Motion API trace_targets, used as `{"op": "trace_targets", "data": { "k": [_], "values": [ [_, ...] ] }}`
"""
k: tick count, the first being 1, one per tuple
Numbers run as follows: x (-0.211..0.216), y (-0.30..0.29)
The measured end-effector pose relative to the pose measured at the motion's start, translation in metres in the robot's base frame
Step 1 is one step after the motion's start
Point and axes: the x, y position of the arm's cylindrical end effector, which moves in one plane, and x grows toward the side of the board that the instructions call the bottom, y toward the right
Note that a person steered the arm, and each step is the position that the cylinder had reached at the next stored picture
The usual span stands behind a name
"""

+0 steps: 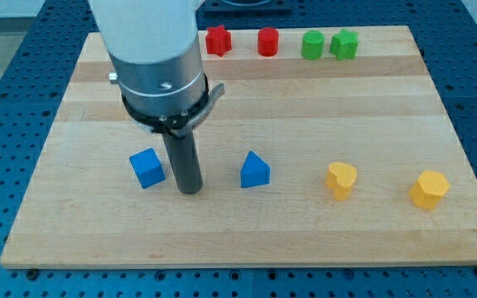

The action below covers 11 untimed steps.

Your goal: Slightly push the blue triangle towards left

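Note:
The blue triangle lies on the wooden board a little below its middle. My tip rests on the board to the triangle's left, apart from it by a clear gap. A blue cube sits just left of the rod, so my tip stands between the two blue blocks, nearer the cube.
A yellow heart-like block and a yellow hexagon lie to the triangle's right. Along the view's top stand a red star, a red cylinder, a green cylinder and a green star-like block.

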Motion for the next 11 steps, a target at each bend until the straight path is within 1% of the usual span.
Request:
{"op": "trace_targets", "data": {
  "k": [2,3,4,5,6,7,8,11],
  "values": [
    [-0.008,0.0],
    [-0.028,0.021],
    [-0.03,0.054],
    [-0.051,0.099],
    [-0.057,0.139],
    [-0.032,0.144],
    [-0.028,0.112],
    [-0.022,0.104]
  ]
}}
